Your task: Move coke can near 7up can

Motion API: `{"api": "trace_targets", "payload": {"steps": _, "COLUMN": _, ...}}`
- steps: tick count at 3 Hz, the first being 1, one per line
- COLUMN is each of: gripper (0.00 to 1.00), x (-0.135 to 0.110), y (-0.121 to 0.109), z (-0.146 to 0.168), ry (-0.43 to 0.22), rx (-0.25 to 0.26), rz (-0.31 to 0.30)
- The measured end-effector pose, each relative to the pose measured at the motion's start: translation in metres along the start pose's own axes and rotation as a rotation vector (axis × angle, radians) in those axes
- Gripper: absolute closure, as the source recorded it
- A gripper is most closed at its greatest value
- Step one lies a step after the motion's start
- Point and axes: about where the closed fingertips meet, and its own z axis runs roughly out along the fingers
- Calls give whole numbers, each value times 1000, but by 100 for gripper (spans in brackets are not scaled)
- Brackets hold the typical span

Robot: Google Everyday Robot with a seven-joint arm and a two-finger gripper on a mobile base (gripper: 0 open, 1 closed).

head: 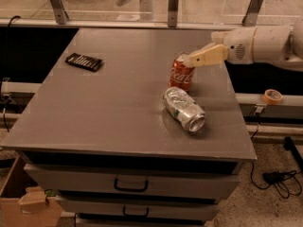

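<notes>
In the one camera view, the white arm enters from the right edge, which cuts off the rest of it. Its cream-coloured end effector (191,59) reaches left over the far right part of the grey metal worktop (113,103). The tip sits against the upper right rim of the small red coke can with a silver top (181,73) and hides part of that rim. We cannot tell how far open the end effector is, but it does not have hold of the can.

The coke can stands upright on the worktop, right of centre. Its white script lettering shows on the red side, but we cannot read it letter by letter.

Just in front of it, close but apart, the dented silver 7up can with small green markings (184,109) lies on its side, its open end turned towards the front right corner. No writing on it is legible to us.

A flat black rectangular object (84,61) lies well apart, near the far left of the worktop. We cannot make out what it is.

Below the front edge are grey drawers with dark handles (130,185). A brown cardboard box (28,207) is cut off at the lower left corner. An orange roll of tape (272,96) rests on a ledge to the right, beyond the worktop.
</notes>
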Motion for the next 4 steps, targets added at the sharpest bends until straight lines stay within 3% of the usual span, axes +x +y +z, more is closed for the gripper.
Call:
{"api": "trace_targets", "payload": {"steps": 1, "gripper": 0, "x": -52, "y": -26, "z": -7, "ry": 20, "rx": 43, "rz": -187}}
{"api": "trace_targets", "payload": {"steps": 2, "gripper": 0, "x": -174, "y": -48, "z": -44, "ry": -21, "rx": 223, "rz": -562}}
{"api": "trace_targets", "payload": {"steps": 3, "gripper": 0, "x": -266, "y": -46, "z": -100, "ry": -81, "rx": 439, "rz": -841}}
{"api": "trace_targets", "payload": {"steps": 4, "gripper": 0, "x": -277, "y": -49, "z": -106, "ry": -95, "rx": 477, "rz": -887}}
